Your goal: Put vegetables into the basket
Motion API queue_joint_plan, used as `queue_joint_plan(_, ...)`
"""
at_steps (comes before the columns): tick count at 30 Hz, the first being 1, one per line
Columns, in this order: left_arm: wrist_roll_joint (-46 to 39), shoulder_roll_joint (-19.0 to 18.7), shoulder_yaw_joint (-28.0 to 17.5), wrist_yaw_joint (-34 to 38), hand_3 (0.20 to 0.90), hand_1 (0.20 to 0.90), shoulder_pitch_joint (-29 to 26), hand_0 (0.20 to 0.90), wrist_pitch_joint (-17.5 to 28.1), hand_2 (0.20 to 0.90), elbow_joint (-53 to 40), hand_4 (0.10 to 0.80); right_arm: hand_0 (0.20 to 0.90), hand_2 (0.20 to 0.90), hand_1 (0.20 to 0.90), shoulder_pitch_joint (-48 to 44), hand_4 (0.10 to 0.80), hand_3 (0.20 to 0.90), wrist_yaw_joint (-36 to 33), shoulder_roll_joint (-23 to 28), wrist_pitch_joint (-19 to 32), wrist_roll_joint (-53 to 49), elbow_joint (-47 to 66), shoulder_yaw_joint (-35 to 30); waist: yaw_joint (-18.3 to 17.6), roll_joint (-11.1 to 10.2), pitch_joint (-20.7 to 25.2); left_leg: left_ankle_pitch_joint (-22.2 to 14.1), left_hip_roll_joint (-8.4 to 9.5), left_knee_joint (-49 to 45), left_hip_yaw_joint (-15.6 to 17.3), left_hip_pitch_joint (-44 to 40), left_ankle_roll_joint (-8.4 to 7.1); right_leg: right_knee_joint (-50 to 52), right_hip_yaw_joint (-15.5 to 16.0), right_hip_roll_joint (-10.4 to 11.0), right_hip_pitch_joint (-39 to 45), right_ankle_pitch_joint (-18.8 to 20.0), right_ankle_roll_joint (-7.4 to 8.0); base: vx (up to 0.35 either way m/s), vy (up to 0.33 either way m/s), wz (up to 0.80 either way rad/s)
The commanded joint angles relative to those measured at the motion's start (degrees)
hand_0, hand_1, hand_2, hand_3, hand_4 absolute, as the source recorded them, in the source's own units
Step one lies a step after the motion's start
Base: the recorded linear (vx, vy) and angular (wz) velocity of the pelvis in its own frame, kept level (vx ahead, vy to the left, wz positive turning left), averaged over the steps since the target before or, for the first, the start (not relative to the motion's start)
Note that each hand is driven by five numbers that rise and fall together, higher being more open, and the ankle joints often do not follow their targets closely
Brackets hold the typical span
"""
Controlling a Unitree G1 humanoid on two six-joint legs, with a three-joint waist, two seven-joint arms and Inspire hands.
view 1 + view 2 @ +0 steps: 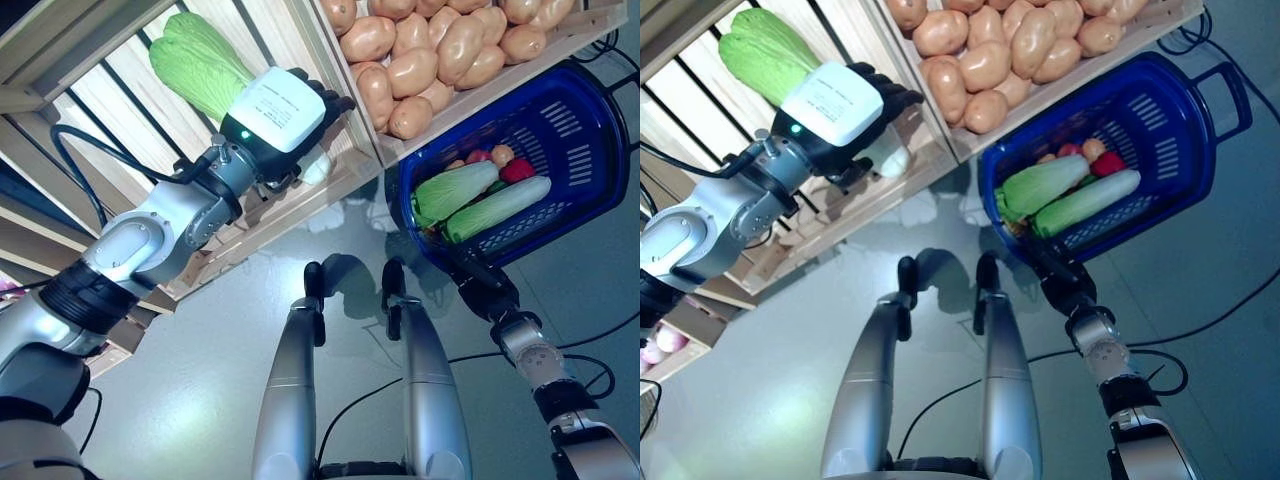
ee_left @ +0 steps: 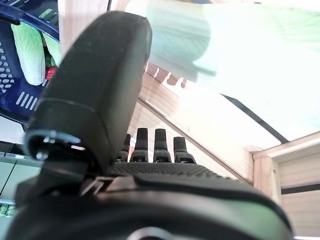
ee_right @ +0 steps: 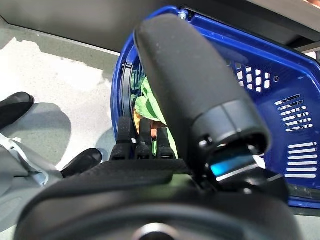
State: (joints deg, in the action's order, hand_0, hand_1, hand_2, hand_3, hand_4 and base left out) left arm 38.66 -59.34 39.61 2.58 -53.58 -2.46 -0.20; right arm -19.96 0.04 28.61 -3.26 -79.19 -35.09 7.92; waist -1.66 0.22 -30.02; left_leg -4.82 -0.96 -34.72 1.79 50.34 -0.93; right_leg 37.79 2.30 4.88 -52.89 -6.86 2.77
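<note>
The right robot hand is hooked round the rim of the blue basket, keeping it just below the potato crate; two cabbages already lie inside. The left robot hand hovers, fingers open, above the remaining cabbage in the slatted crate left of the basket, with open floor between.

Cabbages in blue basket (tilted)
</note>
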Motion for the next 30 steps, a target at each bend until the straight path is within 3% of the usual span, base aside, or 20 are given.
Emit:
queue_joint_plan(1,1.14,-3.51,-8.79,11.22,0.9,0.9,3.03,0.9,-2.28,0.9,1.18,0.8,0.9,0.9,0.9,3.49,0.8,0.9,1.64,1.17,2.28,-0.13,4.14,-0.4,-0.1,2.11,0.23,2.48,-0.31,3.56,2.18,-0.3,0.52,-4.49,3.73,1.57,3.32,4.56,0.1,0.0,0.0,0.0)
queue_joint_plan(7,2.17,-2.36,-20.74,32.34,0.9,0.9,12.32,0.9,6.15,0.9,1.75,0.8,0.9,0.9,0.9,6.26,0.8,0.9,0.43,-1.23,3.85,1.77,6.42,-1.39,0.93,2.28,0.23,1.94,0.29,2.59,1.41,-0.12,0.47,-3.47,3.73,1.75,3.0,4.04,-0.19,0.005,-0.004,0.01)
queue_joint_plan(12,4.96,2.04,-28.94,42.92,0.9,0.9,22.06,0.9,10.62,0.9,1.39,0.8,0.9,0.9,0.9,7.65,0.8,0.9,-1.7,-2.96,4.14,2.88,9.74,-2.29,1.62,2.3,0.23,1.9,0.79,2.51,0.89,0.0,0.44,-3.1,3.59,1.51,2.67,3.82,-0.38,0.005,-0.005,0.07)
queue_joint_plan(18,7.82,4.52,-31.37,42.47,0.9,0.9,26.55,0.9,10.22,0.9,0.53,0.8,0.9,0.9,0.9,8.26,0.8,0.9,-2.51,-3.4,3.75,3.47,12.01,-2.73,1.6,2.33,0.23,1.96,0.82,2.52,0.79,0.14,0.42,-2.73,3.24,1.1,2.34,3.64,-0.49,0.0,0.001,0.01)
queue_joint_plan(30,6.15,2.94,-27.42,36.8,0.9,0.9,26.16,0.9,6.72,0.9,0.72,0.8,0.9,0.9,0.9,7.29,0.8,0.9,-2.92,-2.28,3.48,2.93,12.51,-2.16,1.11,2.56,0.23,2.92,0.46,3.75,1.25,-0.15,0.32,-3.88,3.04,0.66,2.64,4.28,-0.44,0.0,0.0,-0.01)
